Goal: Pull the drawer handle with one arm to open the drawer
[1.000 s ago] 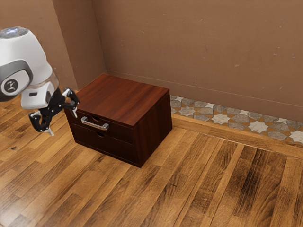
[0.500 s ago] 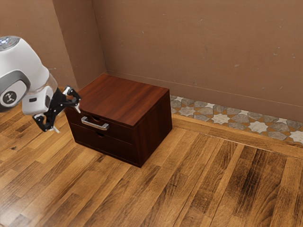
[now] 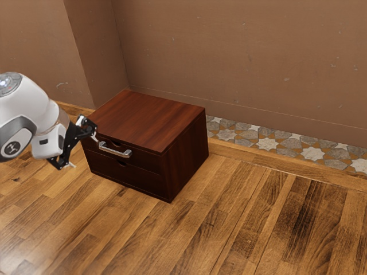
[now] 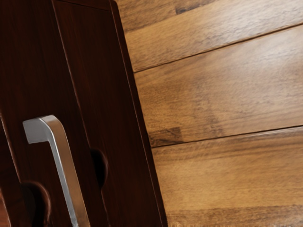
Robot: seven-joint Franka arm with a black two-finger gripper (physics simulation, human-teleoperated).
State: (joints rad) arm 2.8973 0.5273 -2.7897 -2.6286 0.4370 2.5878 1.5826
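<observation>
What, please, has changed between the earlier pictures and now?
The arm sank and brought the gripper toward the exterior view's right, closer to the near end of the drawer handle. The gripper is open as before and has taken hold of nothing. The top drawer stays shut, and the cabinet has not moved.

The cabinet (image 3: 146, 117) is dark reddish wood, its handle (image 3: 114, 149) silver, the floor (image 3: 241, 229) streaky golden planks, the tiles (image 3: 287, 147) star-patterned grey.

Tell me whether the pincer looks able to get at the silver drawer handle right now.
Probably yes. The open pincer hangs just beside the near end of the silver handle on the upper drawer, nothing between them, and the bar stands off the drawer front.
</observation>
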